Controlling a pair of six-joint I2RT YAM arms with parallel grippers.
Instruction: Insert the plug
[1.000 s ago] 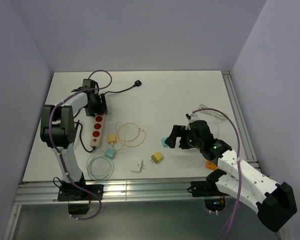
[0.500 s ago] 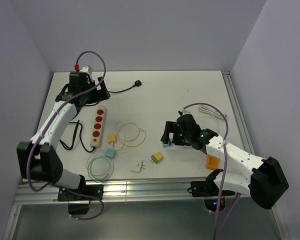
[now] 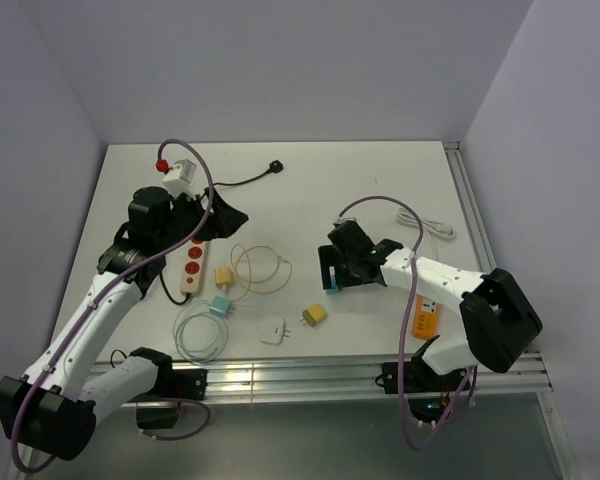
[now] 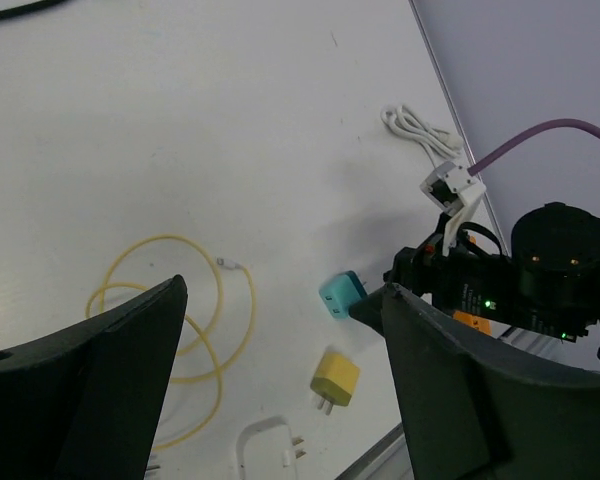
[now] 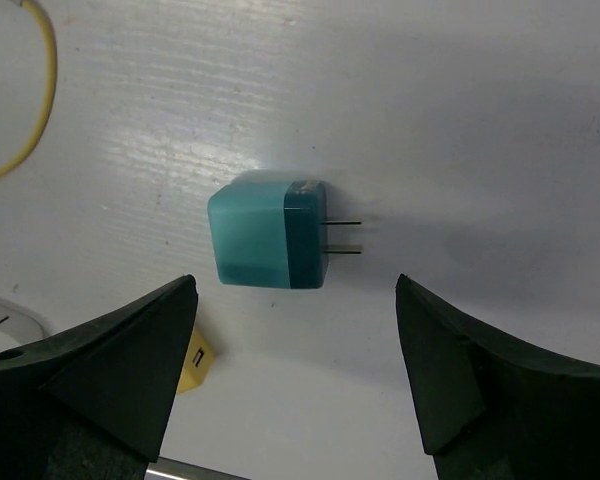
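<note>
Fingers point(image 5: 100, 380) of right gripper point(image 5: 295, 300): apart, one on either side of the teal plug point(image 5: 270, 243), not touching it.
Teal plug: flat on the white table point(image 5: 460, 120), at the centre of the right wrist view with its prongs pointing to the frame's right; right of centre in the overhead view.
Fingers point(image 4: 90, 390) of left gripper point(image 4: 280, 290): apart, nothing between them, held above the top end of the power strip point(image 3: 193, 258).
Power strip: white with red sockets, left of centre overhead.
Yellow plug point(image 3: 315, 316): below centre.
Yellow cable point(image 3: 260, 268): looped, between the strip and the teal plug.
White charger point(image 3: 273, 331): lower centre, just left of the yellow plug.
</note>
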